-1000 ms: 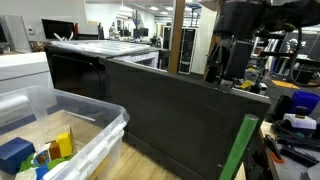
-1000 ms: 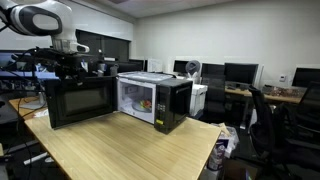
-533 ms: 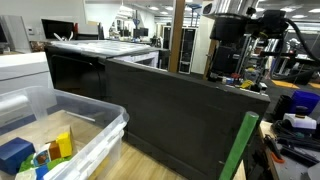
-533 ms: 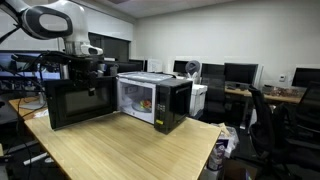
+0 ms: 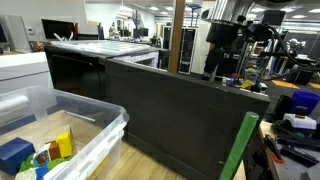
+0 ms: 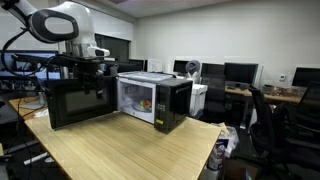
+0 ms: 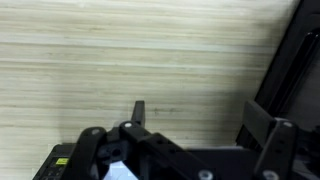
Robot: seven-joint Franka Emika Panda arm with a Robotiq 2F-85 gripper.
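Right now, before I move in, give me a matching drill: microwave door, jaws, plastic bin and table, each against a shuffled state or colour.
Things:
1. microwave door
2. jaws
3. plastic bin
4. table

States and colours:
a. light wood
b. holds coloured blocks
c. wide apart
d. swung open

Pairs: 1-d, 2-c, 3-b, 4-a.

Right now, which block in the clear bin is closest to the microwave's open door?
The yellow block, standing on the side toward the door; the blue block and green piece lie farther from it.
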